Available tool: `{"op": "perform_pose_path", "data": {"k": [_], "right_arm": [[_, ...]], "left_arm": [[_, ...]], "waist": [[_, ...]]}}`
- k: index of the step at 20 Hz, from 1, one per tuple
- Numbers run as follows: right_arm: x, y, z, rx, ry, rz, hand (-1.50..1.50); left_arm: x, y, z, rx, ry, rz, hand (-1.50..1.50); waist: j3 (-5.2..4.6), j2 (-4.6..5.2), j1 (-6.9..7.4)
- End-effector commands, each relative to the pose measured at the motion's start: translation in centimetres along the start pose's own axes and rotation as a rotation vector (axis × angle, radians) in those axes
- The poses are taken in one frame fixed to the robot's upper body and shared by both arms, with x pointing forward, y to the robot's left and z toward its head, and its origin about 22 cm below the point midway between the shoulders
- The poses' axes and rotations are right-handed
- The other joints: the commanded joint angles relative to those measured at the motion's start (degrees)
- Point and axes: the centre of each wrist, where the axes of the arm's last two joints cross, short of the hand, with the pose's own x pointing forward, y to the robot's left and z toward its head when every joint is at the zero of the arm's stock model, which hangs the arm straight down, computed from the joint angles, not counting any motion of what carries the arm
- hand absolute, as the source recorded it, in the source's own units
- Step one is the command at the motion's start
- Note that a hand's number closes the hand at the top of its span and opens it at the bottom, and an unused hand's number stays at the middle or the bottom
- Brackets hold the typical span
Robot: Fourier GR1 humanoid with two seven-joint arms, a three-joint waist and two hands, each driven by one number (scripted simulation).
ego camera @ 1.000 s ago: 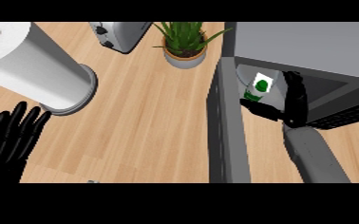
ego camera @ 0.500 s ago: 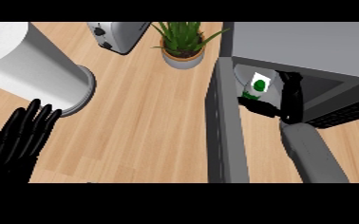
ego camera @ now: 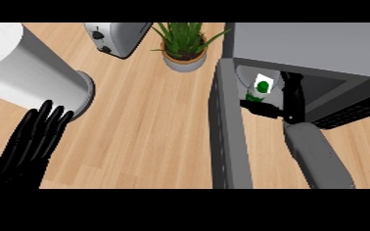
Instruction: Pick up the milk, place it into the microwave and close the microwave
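Milk [ego camera: 262,89] (boxy white carton) standing beside open right robot hand [ego camera: 278,108] inside microwave [ego camera: 303,49].

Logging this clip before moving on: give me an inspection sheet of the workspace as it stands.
Surface: wooden counter, bare in the middle.
Job's things: milk carton at the microwave's opening; microwave door open.
Clutter: toaster, potted plant, large white cylinder.
Hands: right hand open beside the milk carton; left hand open, resting at lower left.
Cables: nothing seen.
Surroundings: nothing seen beyond the counter.
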Motion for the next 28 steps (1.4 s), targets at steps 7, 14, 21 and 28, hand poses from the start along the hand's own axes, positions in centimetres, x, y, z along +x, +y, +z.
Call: {"op": "perform_pose_path", "data": {"k": [7,14,21,28], "right_arm": [[-1.3,1.2,-2.0,0.011,0.333,-0.122,-1.5],[-0.9,2.8,-2.0,0.092,0.367,-0.292,-1.5],[-0.9,4.0,-0.5,0.117,0.39,-0.406,-1.5],[-2.8,1.8,1.3,0.124,0.418,-0.43,-1.5]], "left_arm": [[-1.2,-0.9,-0.5,-0.007,0.029,0.023,-1.5],[-2.0,-1.6,-0.9,-0.053,0.083,0.024,-1.5],[-3.1,-3.0,-2.4,-0.209,0.11,0.005,-1.5],[-5.9,-5.7,-3.9,-0.294,0.121,-0.037,1.5]], "waist": [[0.2,2.05,-1.88],[0.17,0.98,-4.9],[0.17,0.53,-7.45],[0.12,-0.3,-9.17]]}}
